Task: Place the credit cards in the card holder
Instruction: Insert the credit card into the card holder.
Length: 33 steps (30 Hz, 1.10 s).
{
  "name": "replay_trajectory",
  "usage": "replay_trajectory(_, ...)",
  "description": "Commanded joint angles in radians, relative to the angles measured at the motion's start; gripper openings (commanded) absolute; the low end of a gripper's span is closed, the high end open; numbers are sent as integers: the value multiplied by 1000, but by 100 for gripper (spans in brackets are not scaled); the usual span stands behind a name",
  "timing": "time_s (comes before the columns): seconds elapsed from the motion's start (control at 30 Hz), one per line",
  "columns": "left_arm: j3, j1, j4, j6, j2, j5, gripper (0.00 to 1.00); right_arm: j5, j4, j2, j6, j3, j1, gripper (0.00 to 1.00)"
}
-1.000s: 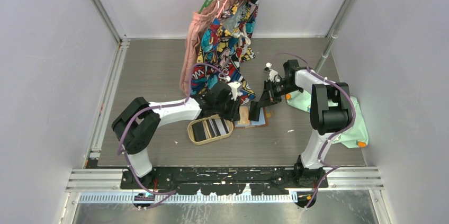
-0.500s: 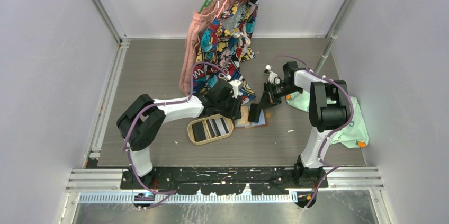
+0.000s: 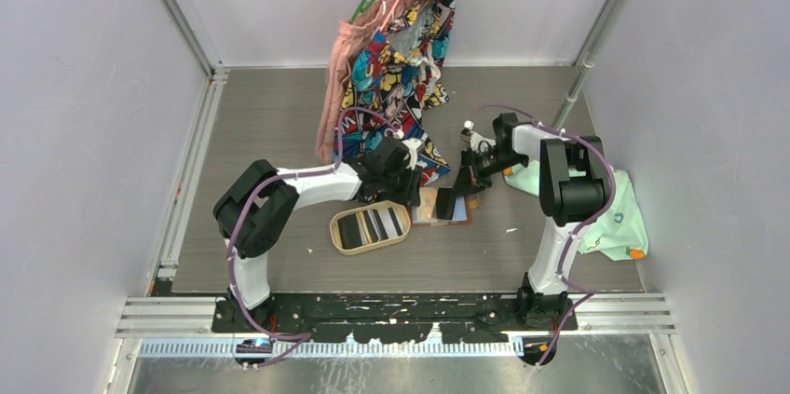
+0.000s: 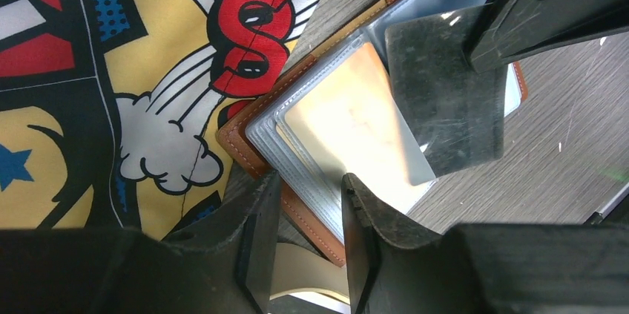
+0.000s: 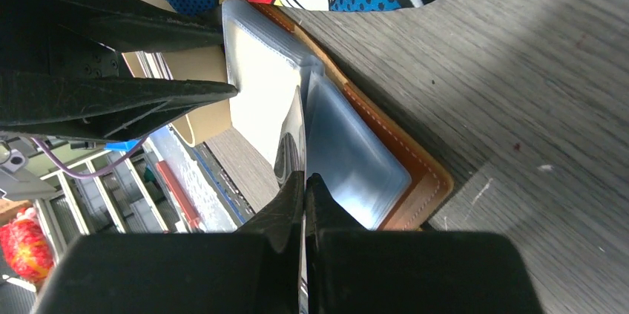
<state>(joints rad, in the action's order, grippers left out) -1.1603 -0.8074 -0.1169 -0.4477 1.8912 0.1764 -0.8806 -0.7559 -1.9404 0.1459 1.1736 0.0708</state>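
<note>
Right arm just edged in: its jaws pinch the black card at the sleeves of the open card holder on the counter. Left jaws narrow, astride its edge. Slotting's next.

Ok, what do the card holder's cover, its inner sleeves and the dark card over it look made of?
The card holder cover looks like tan-brown leather or an imitation: matte, with pale stitching along its edge. The inner sleeves seem to be soft clear plastic, see-through and glossy. The dark card is probably stiff plastic, black with a dull, scuffed face.
</note>
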Motion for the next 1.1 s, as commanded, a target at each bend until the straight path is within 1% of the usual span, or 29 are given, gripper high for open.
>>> replay_trajectory(0.0,-13,-7,-85,-6,23,31,36,3,22,-21,-36,6,20,1)
replay_trajectory(0.3,-23,-7,-86,-8,31,43,35,21,23,-46,-79,8,22,1)
replay_trajectory(0.43,-28,-7,-87,-7,35,45,35,27,-16,-66,-69,25,22,1)
replay_trajectory(0.63,-34,-6,-87,-8,40,53,34,23,-18,-77,-68,27,43,1)
replay_trajectory(0.93,-41,-7,-80,-13,50,72,34,-4,-8,-98,-83,37,58,1)
replay_trajectory(1.07,-42,-8,-73,-21,52,81,34,-31,24,-108,-115,34,60,1)
